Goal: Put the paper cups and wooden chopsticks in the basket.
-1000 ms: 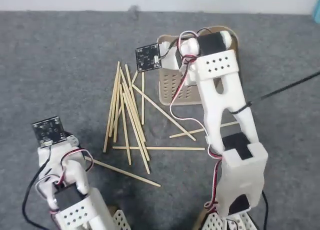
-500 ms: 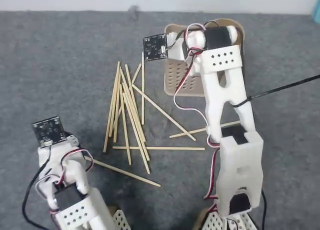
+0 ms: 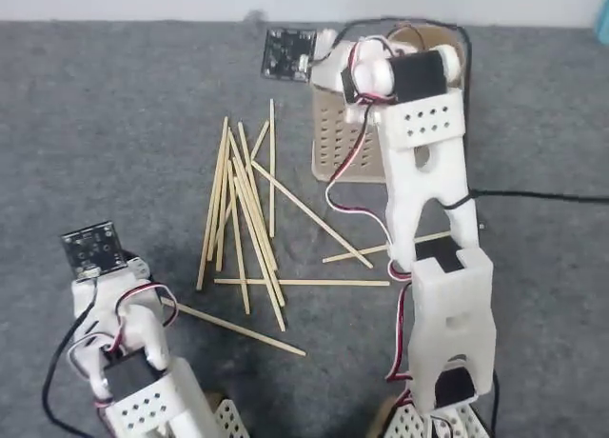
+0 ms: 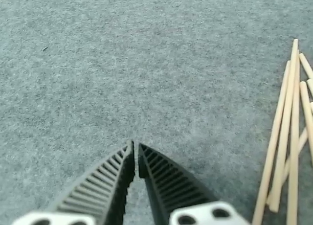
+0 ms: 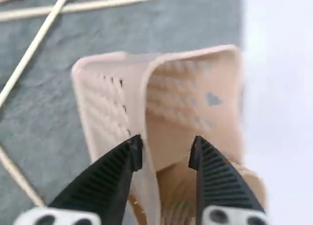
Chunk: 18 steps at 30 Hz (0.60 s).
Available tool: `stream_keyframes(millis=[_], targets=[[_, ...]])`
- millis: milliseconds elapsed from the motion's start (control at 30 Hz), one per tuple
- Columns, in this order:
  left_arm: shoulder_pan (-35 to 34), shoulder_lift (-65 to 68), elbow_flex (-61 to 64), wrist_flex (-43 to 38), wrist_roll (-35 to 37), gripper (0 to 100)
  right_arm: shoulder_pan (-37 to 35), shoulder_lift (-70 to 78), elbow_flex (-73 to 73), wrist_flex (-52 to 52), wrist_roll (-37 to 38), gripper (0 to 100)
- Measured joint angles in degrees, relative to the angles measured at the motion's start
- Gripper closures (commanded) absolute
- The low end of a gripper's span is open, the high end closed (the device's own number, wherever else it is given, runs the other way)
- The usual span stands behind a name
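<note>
Several wooden chopsticks (image 3: pixel 243 209) lie scattered on the grey carpet, some seen in the left wrist view (image 4: pixel 288 132) and the right wrist view (image 5: pixel 73 7). The pale perforated basket (image 3: pixel 343 133) stands at the far side. My right gripper (image 5: pixel 166 144) hangs over it, open, its jaws straddling one basket wall (image 5: pixel 107 102). A brown curved shape (image 5: pixel 176 195) sits low between the jaws; I cannot tell whether it is a paper cup. My left gripper (image 4: pixel 136 146) is shut with nothing in it, over bare carpet beside the chopsticks.
A white wall borders the carpet just behind the basket. A black cable (image 3: pixel 542 198) runs off to the right of the right arm (image 3: pixel 428 200). Open carpet lies left of the chopstick pile.
The right arm has stretched farther away, and the basket has shifted with it toward the back wall. The left arm and the chopsticks have stayed put.
</note>
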Motion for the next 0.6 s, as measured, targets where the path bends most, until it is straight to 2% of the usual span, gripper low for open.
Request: stream_keyframes(millis=[300, 467, 600], targets=[[0.09, 0.0, 0.0, 0.0, -0.18, 98, -3.34, -3.78, -4.4, 0.09, -13.45, 83.6], [0.0, 0.0, 0.0, 0.0, -0.18, 98, -10.11, -5.54, -2.2, 0.09, -23.38, 83.6], [0.0, 0.0, 0.0, 0.0, -0.18, 98, -16.26, -3.6, 6.42, -0.7, -26.81, 83.6]])
